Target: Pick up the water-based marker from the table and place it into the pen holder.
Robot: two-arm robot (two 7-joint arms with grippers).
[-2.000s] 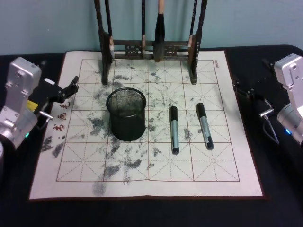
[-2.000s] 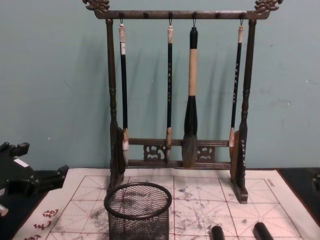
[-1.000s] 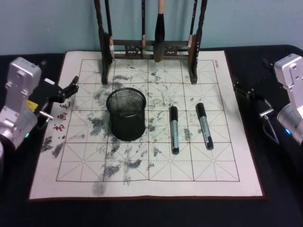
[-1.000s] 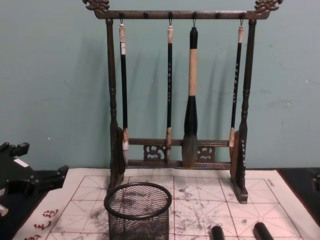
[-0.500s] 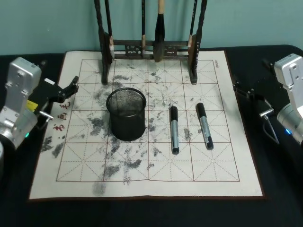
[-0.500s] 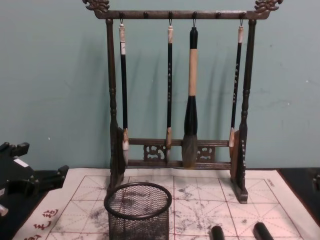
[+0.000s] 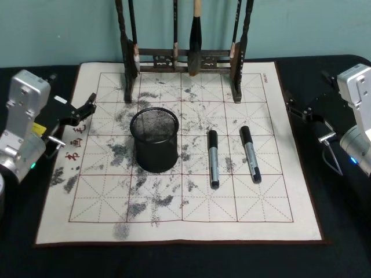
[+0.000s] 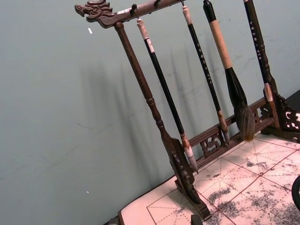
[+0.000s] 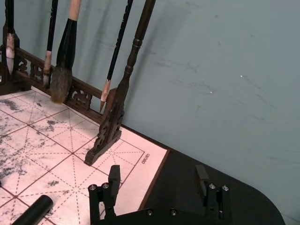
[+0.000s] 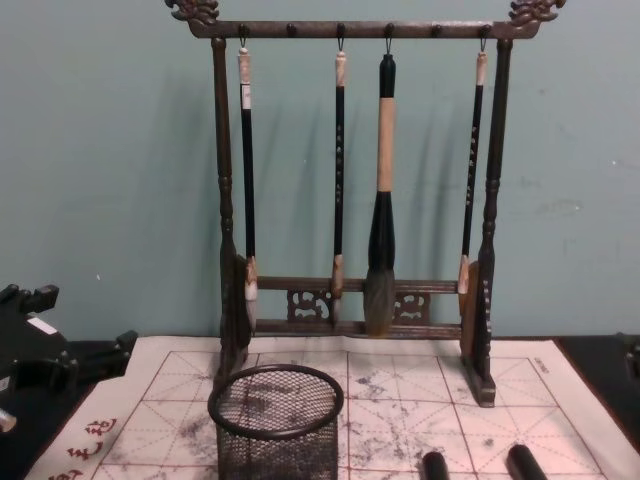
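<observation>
R gripper (image 9: 158,172) hovers at the right edge of the mat (image 7: 174,223), over the black table (image 7: 174,260), beside the mat's far half; its two fingers stand apart, holding nothing. L gripper (image 7: 90,105) is at the mat's left edge, tips over the border near the red printed characters (image 7: 75,142), fingers also apart & empty. The mat is a pale sheet w/ a red grid & grey ink smudges, laid flat on the table. Pen holder (image 7: 156,159), a short black wire-mesh cup, stands upright on the mat, left of centre. Two markers lie flat on the mat to its right, approx parallel, black caps pointing away from the robot, grey barrels toward it. Inner marker (image 7: 213,159) is near the holder but apart from it; outer marker (image 7: 250,155) lies further right, nearer the R gripper, well apart from its fingers. At the mat's far edge, in front of a teal wall (image 10: 100,150), stands a dark wooden brush rack (image 7: 182,58) w/ four calligraphy brushes (image 10: 340,160) hanging tip-down; in chest view the third from left is the thickest, w/ a tan handle & dark bristles. Chest view also shows the holder's rim & both marker caps at the bottom edge.
</observation>
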